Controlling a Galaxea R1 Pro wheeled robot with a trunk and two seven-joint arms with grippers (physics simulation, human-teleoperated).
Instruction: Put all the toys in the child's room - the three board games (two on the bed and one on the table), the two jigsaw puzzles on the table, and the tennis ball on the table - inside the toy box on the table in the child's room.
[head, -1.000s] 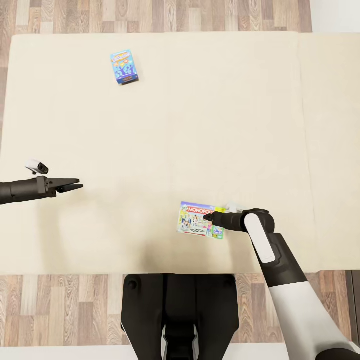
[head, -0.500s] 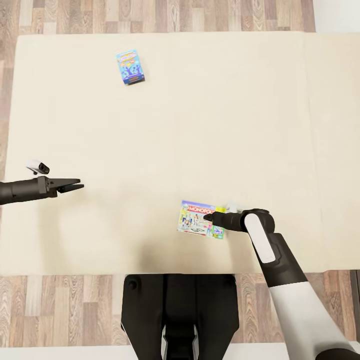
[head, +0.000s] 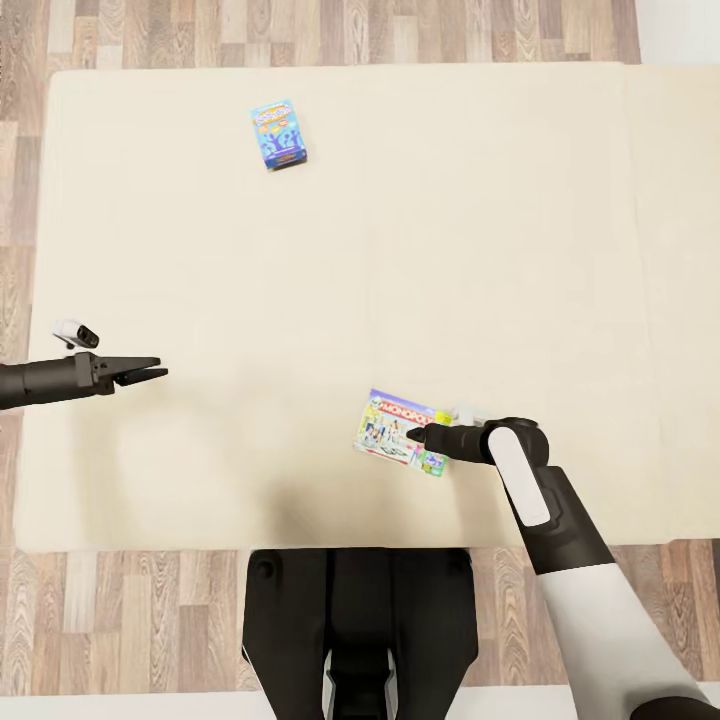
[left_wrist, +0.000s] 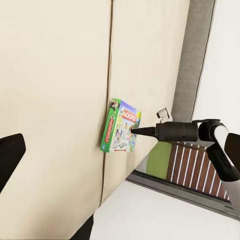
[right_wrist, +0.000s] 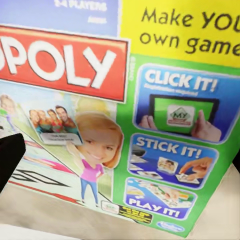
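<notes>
bed (head: 300, 280) spreads cream under both arms in the head view: the right gripper (head: 415, 435) sits on the monopoly board game (head: 400, 432), grip not readable; the left gripper (head: 150, 374), open and empty, hangs well apart, the small blue board game (head: 278, 134) far beyond it. left wrist view: the dark tip touches the monopoly box (left_wrist: 120, 125). right wrist view: the box lid (right_wrist: 120, 110) lies just beneath the fingers (right_wrist: 10, 160).

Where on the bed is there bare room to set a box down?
The bed is bare between the blue game box and the Monopoly box, and across its right half. It is crowded only at the Monopoly box, where the right gripper sits.
</notes>
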